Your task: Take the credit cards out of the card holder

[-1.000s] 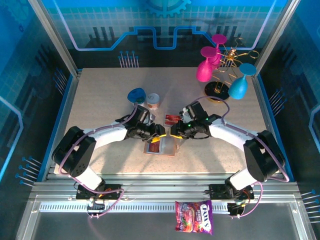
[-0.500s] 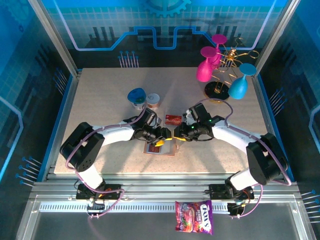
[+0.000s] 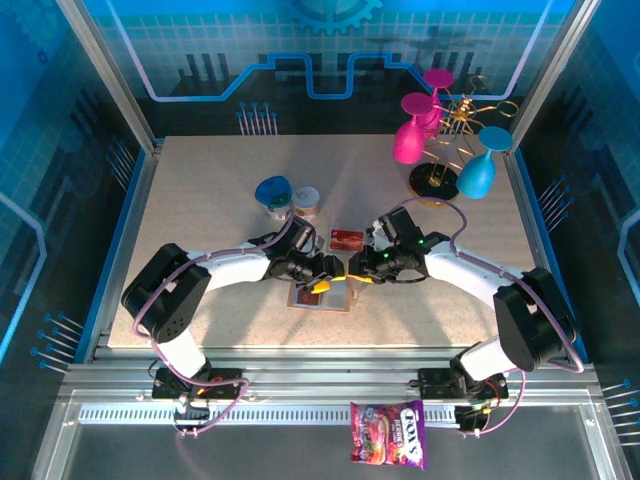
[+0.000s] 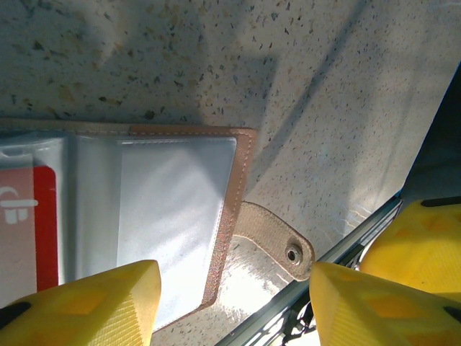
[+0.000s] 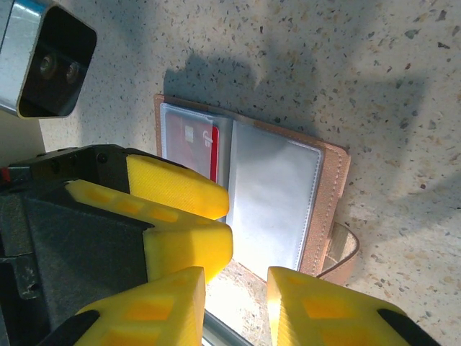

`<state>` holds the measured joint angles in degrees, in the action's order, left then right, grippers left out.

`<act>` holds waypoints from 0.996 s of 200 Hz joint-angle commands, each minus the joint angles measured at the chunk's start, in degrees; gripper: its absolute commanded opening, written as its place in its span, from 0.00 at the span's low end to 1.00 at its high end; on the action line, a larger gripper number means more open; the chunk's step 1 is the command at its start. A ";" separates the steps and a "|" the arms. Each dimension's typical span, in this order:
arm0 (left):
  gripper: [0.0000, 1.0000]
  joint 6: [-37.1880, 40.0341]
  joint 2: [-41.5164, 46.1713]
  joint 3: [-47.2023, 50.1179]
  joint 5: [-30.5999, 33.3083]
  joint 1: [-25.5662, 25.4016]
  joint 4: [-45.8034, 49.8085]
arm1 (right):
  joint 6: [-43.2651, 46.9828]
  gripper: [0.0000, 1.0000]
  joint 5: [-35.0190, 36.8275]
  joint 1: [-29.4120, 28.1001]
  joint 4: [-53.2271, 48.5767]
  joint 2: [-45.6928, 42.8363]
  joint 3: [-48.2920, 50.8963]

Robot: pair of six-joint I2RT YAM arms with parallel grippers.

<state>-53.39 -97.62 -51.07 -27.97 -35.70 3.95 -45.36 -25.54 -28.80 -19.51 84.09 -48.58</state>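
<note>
The card holder [image 3: 338,300] lies open and flat on the table, brown leather with pale clear pockets [image 4: 173,209] and a snap tab [image 4: 277,245]. A red credit card [image 5: 189,140] sits in its left pocket [image 4: 29,216]. Another red and dark card [image 3: 347,238] lies on the table just beyond it. My left gripper [image 3: 325,281] hovers open over the holder's right half, its fingertips [image 4: 86,303] straddling the stitched edge and tab. My right gripper [image 3: 352,272] is close beside it, jaws apart over the holder's right edge, gripping nothing.
A blue cup [image 3: 273,190] and a small tub [image 3: 306,203] stand behind the left gripper. A wire rack with pink and blue goblets [image 3: 440,135] is at the back right. A candy bag [image 3: 388,433] lies on the front ledge.
The left gripper has reached further right and down onto the card holder, and its jaws have widened. The right gripper shifted slightly right.
</note>
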 commanded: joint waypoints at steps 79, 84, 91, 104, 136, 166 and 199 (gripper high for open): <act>0.58 0.05 3.37 2.08 -0.64 2.14 -0.24 | 0.15 0.30 -0.40 -0.54 -0.83 1.39 -1.41; 0.58 0.06 3.69 2.39 -0.65 2.38 -0.25 | 0.17 0.30 -0.38 -0.63 -0.87 1.55 -1.49; 0.57 0.20 4.11 2.77 -0.65 2.77 -0.25 | 0.01 0.30 -0.39 -0.88 -0.80 1.84 -1.47; 0.58 0.32 5.01 3.55 -0.67 3.37 -0.23 | -0.05 0.30 -0.34 -1.33 -0.77 2.44 -1.46; 0.57 0.69 7.32 5.46 -0.46 5.14 0.09 | -0.49 0.30 -0.35 -2.50 -0.31 4.16 -4.04; 0.57 1.35 9.61 7.23 -0.33 7.14 0.81 | -1.11 0.30 -0.38 -4.09 0.58 6.25 -5.18; 0.56 1.76 11.72 9.31 -0.40 9.03 1.29 | -1.91 0.30 -0.63 -6.13 1.82 9.12 -6.68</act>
<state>-52.82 -88.20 -43.46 -27.94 -27.81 4.05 -46.24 -25.61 -33.23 -18.63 90.89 -53.12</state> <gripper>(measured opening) 0.563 0.303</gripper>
